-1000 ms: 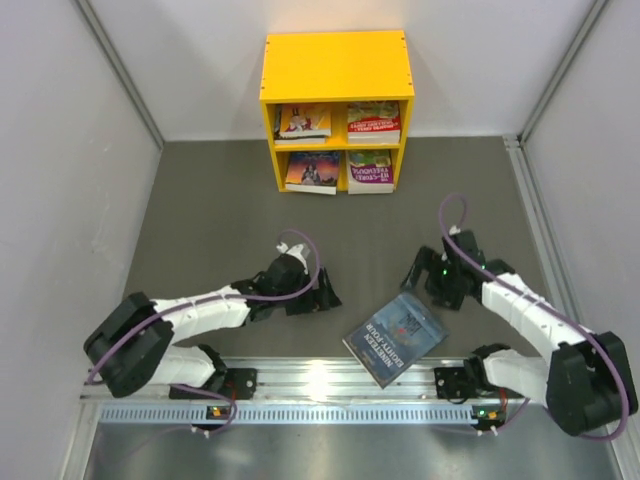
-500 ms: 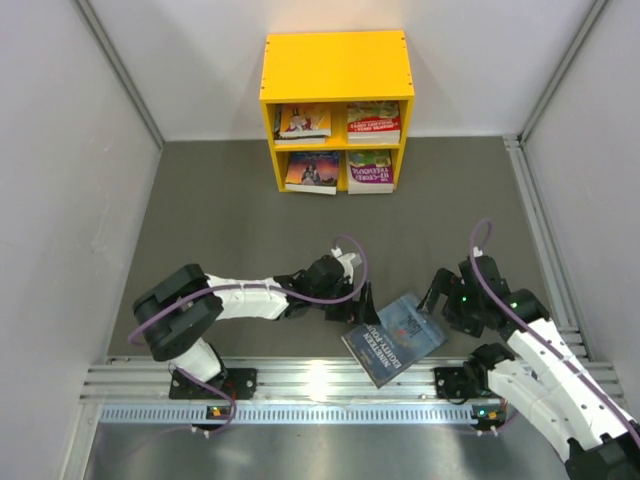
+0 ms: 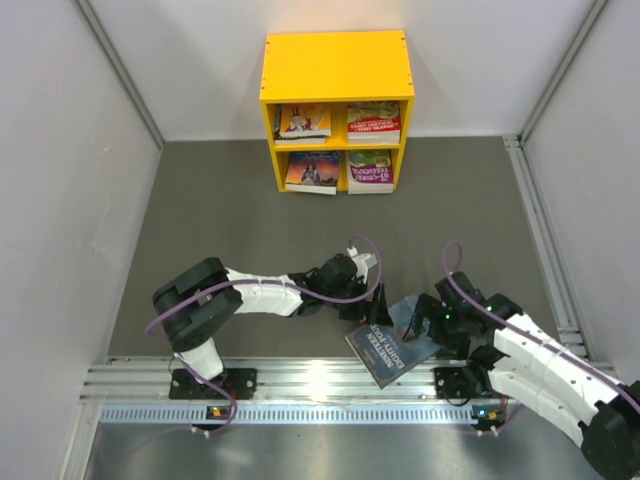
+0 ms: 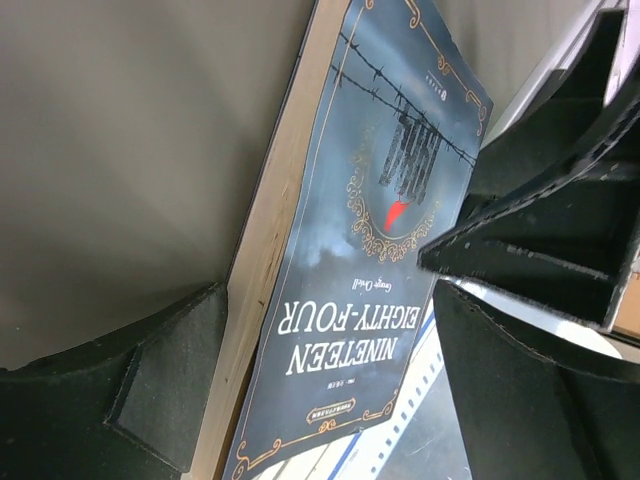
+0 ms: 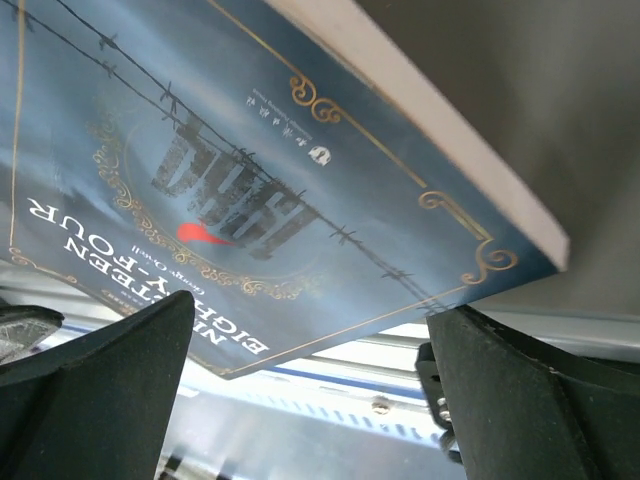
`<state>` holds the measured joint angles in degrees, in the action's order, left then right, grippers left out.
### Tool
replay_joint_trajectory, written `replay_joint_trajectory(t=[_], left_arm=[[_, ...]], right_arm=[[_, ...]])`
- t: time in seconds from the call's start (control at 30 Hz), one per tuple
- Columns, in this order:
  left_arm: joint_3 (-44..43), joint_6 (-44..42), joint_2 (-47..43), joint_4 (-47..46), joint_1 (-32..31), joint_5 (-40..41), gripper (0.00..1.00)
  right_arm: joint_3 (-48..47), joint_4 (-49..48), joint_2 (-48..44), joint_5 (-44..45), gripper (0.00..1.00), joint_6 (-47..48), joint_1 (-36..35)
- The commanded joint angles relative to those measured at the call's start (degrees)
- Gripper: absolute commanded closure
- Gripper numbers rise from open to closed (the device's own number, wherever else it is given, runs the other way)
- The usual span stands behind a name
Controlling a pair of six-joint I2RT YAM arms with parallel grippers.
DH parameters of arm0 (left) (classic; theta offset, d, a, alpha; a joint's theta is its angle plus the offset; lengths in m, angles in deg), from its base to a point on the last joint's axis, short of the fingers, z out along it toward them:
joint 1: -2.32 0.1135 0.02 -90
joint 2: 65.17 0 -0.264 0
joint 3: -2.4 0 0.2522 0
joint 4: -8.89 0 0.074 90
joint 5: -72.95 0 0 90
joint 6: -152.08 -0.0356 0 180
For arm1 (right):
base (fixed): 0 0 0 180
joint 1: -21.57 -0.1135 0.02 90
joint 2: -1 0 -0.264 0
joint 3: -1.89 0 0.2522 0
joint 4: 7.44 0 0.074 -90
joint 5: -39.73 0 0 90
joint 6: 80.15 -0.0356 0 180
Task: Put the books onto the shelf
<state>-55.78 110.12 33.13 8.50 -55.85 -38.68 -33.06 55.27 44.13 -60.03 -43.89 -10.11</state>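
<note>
A dark blue book [image 3: 385,352] titled Nineteen Eighty-Four lies at the mat's near edge, its lower corner over the metal rail. My left gripper [image 3: 372,318] is open at its upper left edge; in the left wrist view the book [image 4: 380,230] lies between the spread fingers [image 4: 170,370]. My right gripper [image 3: 418,322] is open over the book's right corner. In the right wrist view the book [image 5: 230,150] fills the top, above the gap between the jaws. The yellow shelf [image 3: 336,65] stands at the far wall with books [image 3: 373,122] in its compartments.
The aluminium rail [image 3: 300,378] runs along the near edge under the arm bases. White walls close in both sides and the back. Grey mat [image 3: 220,220] stretches between the arms and the shelf. The right gripper's black body [image 4: 560,200] crowds the left wrist view.
The left arm reached right to the book's left edge. The right arm swung back and down onto the book's right corner. The book hardly moved.
</note>
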Motion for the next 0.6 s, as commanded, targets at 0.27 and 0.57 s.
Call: replay_joint_trajectory(t=[0.27, 0.57], left_arm=[[2.58, 3.55, 6.9, -4.38, -4.23, -3.06, 0.18], [1.46, 7.34, 12.61, -15.12, -9.4, -7.2, 0.65]], right_arm=[[5.63, -29.07, 11.88, 3.08, 0.0, -4.97, -2.16], [6.16, -32.86, 13.91, 5.54, 0.01, -5.41, -2.16]])
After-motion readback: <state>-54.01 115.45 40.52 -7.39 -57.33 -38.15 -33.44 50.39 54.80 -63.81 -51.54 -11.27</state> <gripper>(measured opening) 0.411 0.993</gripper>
